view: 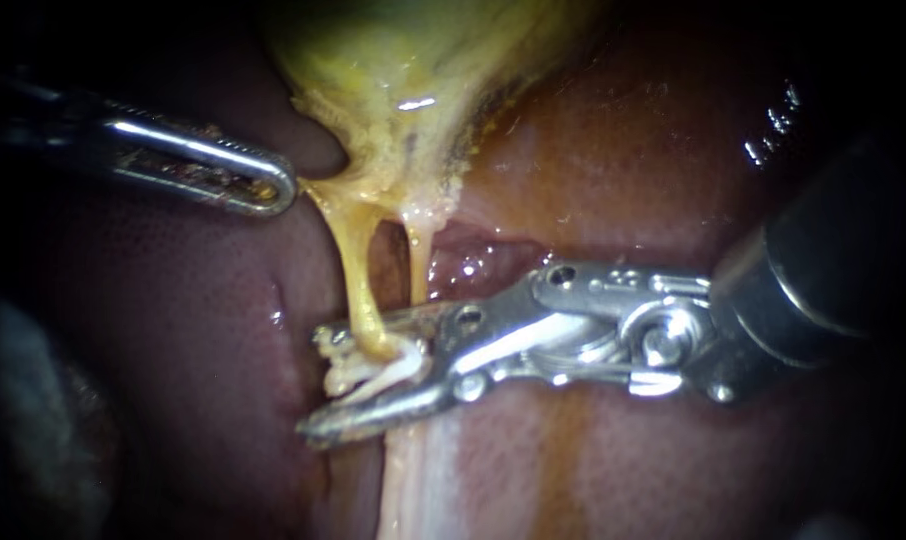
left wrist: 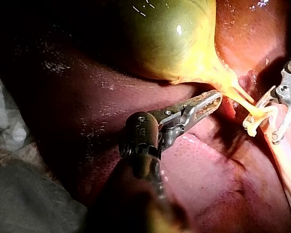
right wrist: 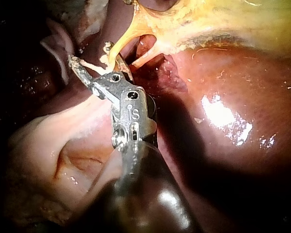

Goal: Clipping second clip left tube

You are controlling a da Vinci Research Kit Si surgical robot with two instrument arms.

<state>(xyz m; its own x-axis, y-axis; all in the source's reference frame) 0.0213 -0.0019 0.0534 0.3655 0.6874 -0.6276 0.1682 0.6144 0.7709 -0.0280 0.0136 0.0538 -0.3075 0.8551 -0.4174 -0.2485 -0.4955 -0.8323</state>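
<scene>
Left tube point(view: 358, 275), the thicker of two yellow strands, comes down from the narrow end of the gallbladder point(view: 413, 60). Low on its length it passes between the jaws of my right instrument point(view: 315, 382). Those jaws stand apart in a moderate wedge, one on the far side of the tube and one on the near side, with a clear gap at the tips, and they clamp nothing. A white clip point(view: 358, 368) sits in that gap, wrapped round the lower end of the left tube, where pale strands bunch together. From the jaws the metal hinge and dark shaft run off to the right across the dark red liver point(view: 653, 170).

Just right of the left tube hangs the thinner right tube point(view: 418, 262), which drops to the edge of the far jaw. Whether it touches the jaw I cannot tell. A pale strip of tissue point(view: 423, 480) runs from under the jaws toward the near edge.

My left instrument point(view: 278, 185) lies far and to the left, its jaws pressed together and holding a bit of yellow tissue by the tip. Its tip is at the yellow fringe at the gallbladder's neck.
</scene>
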